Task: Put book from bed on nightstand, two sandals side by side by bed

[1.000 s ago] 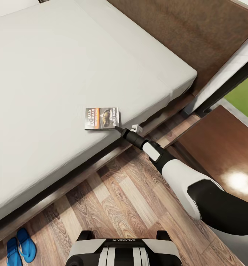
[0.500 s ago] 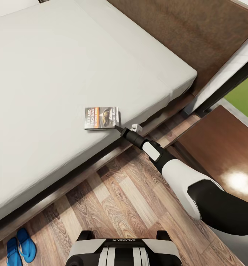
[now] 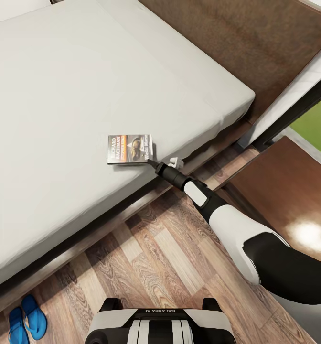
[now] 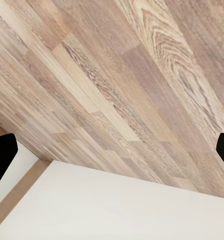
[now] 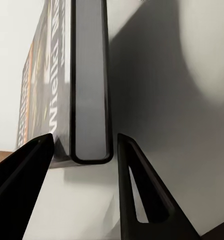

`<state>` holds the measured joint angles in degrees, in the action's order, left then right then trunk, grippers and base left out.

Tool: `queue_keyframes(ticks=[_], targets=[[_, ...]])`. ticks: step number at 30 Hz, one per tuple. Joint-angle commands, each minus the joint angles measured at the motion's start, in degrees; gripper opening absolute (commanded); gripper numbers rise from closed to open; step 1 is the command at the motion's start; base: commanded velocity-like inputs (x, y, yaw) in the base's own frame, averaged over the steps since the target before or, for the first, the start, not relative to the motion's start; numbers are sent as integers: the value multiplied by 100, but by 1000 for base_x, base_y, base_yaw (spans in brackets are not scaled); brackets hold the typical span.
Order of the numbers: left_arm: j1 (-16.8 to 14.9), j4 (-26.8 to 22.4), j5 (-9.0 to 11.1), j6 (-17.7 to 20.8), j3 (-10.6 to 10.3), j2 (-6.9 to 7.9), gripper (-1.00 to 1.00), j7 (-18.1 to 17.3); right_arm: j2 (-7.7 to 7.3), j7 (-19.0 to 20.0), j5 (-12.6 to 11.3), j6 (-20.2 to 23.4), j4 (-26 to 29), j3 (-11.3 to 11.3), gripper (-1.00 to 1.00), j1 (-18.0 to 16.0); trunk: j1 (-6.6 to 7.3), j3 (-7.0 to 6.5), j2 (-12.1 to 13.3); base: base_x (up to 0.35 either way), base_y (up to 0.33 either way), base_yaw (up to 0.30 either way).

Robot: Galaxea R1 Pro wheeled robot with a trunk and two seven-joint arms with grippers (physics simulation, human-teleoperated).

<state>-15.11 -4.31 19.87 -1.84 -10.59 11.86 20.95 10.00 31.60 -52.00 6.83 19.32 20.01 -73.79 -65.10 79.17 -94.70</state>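
The book (image 3: pixel 130 149) is just off the mattress near the bed's (image 3: pixel 74 81) floor-side edge, its dark cover with white and orange lettering facing up. My right gripper (image 3: pixel 154 162) reaches it from the floor side. In the right wrist view the book's (image 5: pixel 89 85) page edge stands between the two black fingers (image 5: pixel 142 195), which close on its covers. The two blue sandals (image 3: pixel 26 321) lie side by side on the wood floor at the lower left, beside the bed frame. The left gripper (image 4: pixel 112 150) hangs open over floor planks.
A dark brown glossy nightstand (image 3: pixel 294 200) stands at the right, just behind my right arm. The brown headboard (image 3: pixel 237 43) runs along the upper right, with a black-framed window and grass (image 3: pixel 318 122) beyond. My base (image 3: pixel 155 322) stands on the wood floor.
The book and my right gripper have lifted together slightly off the mattress, the book's near side tipping a little. The sandals have not moved.
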Motion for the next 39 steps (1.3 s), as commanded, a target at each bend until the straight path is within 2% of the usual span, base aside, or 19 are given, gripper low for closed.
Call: queue_keyframes(ticks=[1, 39], targets=[[0, 0, 61, -18, -48, 1, 100, 14, 0, 16, -53, 36, 3, 8, -100, -3, 0, 2, -1, 0, 0, 0], [0, 0, 61, -18, -48, 1, 100, 23, 0, 21, -56, 95, 210, 47, -100, -3, 0, 2, -1, 0, 0, 0]])
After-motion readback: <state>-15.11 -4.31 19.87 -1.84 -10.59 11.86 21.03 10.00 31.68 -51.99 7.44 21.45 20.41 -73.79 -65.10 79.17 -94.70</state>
